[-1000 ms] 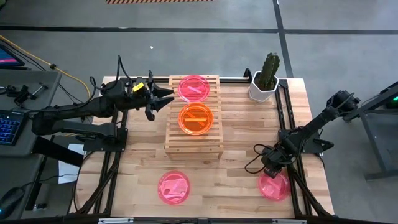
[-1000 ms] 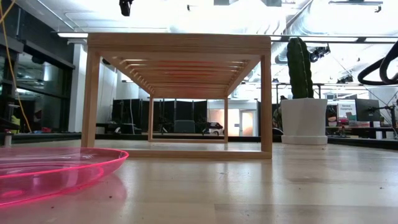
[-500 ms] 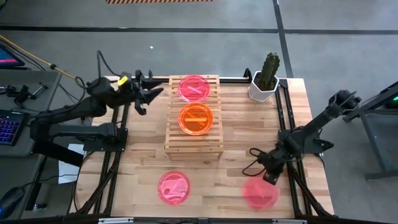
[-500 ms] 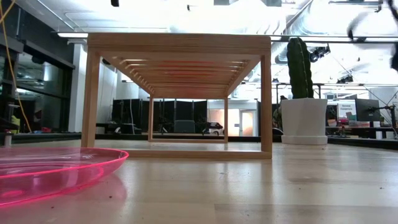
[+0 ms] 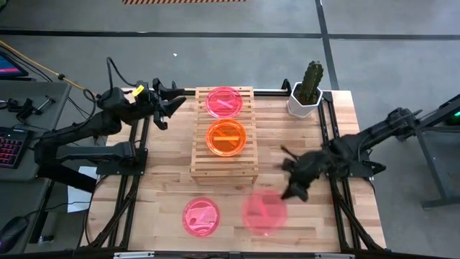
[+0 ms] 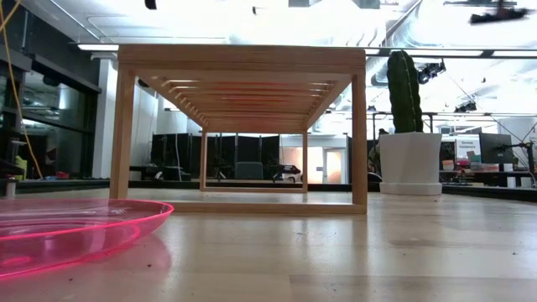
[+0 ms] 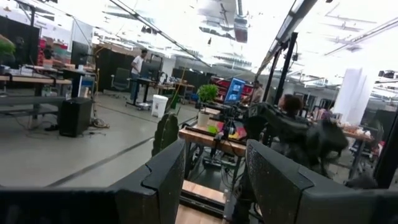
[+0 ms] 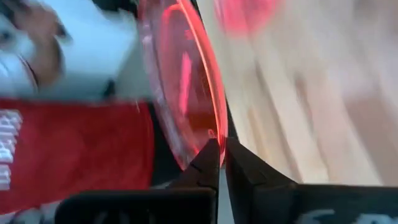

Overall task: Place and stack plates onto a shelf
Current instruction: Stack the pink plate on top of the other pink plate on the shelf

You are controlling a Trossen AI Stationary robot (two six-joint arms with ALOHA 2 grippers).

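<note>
Right end effector (image 5: 291, 188): clamped on the rim of a pink plate (image 5: 264, 211); in the right wrist view the fingertips (image 8: 211, 155) are seen pinched on the plate's edge, which is held nearly edge-on to that camera. A rim grip is judged the only workable hold on so thin and shallow a dish.
Carried plate: held above the worktop (image 5: 165, 180), in front of the shelf (image 5: 223, 167) and to the right of the pink plate still lying flat (image 5: 200, 216). It shows blurred from above.
Shelf: a pink plate (image 5: 224, 101) at the back and an orange plate (image 5: 226, 137) in the middle are already resting on the slats; the front stretch of slats is bare, but the pink plate at the back is judged the likely spot for the carried plate.
Left end effector (image 5: 175, 108): spread apart and holding nothing, parked by the shelf's back left corner, judged to be kept clear of the right arm's path.
Low view: the near pink plate (image 6: 67, 226) is seen flat on the worktop before the shelf (image 6: 243, 59).
Other: a potted cactus (image 5: 307, 90) stands at the back right corner.
</note>
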